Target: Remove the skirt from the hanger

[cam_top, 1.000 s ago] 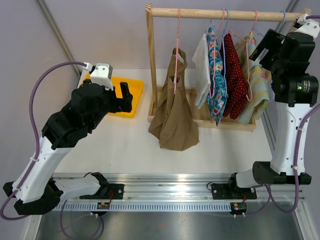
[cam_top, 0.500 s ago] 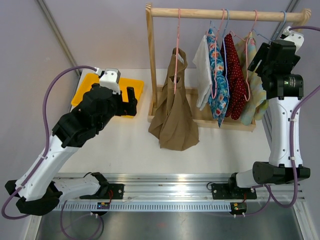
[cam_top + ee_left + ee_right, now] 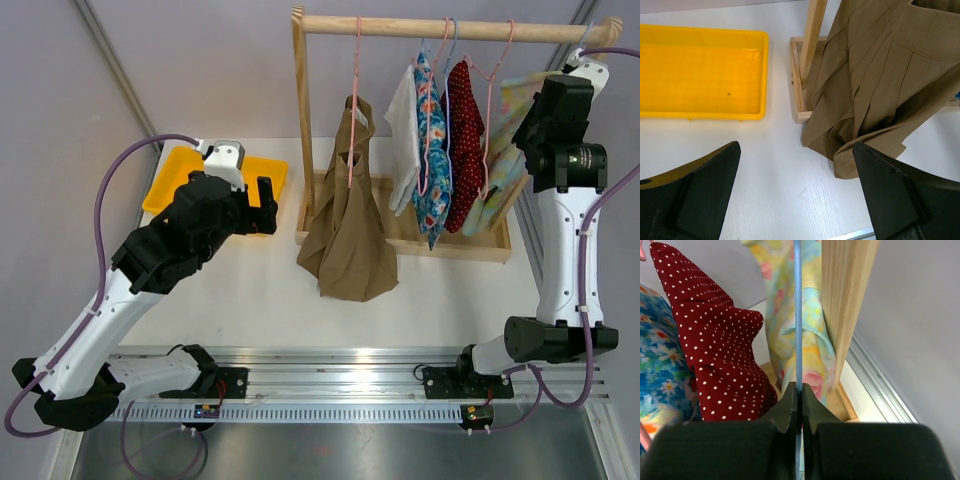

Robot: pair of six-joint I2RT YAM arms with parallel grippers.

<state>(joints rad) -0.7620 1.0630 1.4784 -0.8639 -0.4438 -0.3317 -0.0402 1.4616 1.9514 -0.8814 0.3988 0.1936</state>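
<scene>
We see the tray [image 3: 700, 70] on the worktop [image 3: 250, 290], left of the rack [image 3: 300, 120]. A brown garment hangs on a hanger [image 3: 357, 60] toward the left end of the rail [image 3: 400, 25], its hem on the worktop; the other garments [image 3: 450, 150] hang to its right, the rightmost hanger [image 3: 798, 315] at the rail's end.

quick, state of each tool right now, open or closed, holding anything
Left tool: open, holding nothing.
Right tool: closed on the blue hanger wire.

We read this as robotics lab: left arm [image 3: 150, 260] and right arm [image 3: 565, 230] bolted to aluminium rail [image 3: 340, 385] at white worktop's [image 3: 250, 290] edge, bare grey panel walls [image 3: 200, 70], small wooden rack [image 3: 440, 27] with skirt [image 3: 350, 240], yellow tray [image 3: 700, 116].
</scene>
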